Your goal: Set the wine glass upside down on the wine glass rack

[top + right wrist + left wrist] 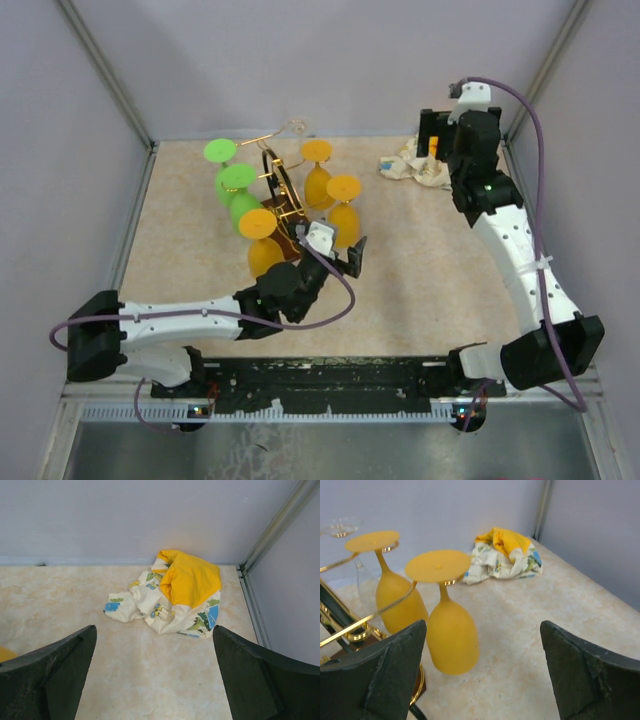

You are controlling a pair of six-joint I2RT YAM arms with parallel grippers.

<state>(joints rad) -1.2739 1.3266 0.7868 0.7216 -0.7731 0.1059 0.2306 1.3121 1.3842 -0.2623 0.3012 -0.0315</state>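
Both jaws of the left pincer stand wide and empty; the orange glass hangs bowl-down just ahead-left, stem vertical, on the rack.

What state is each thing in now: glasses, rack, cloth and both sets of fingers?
Wine glass rack: upright, carrying glasses.
Orange glasses: upside down on the rack.
Green glasses: upside down.
Cloth: crumpled.
Left fingers: open, empty.
Right fingers: open, empty.
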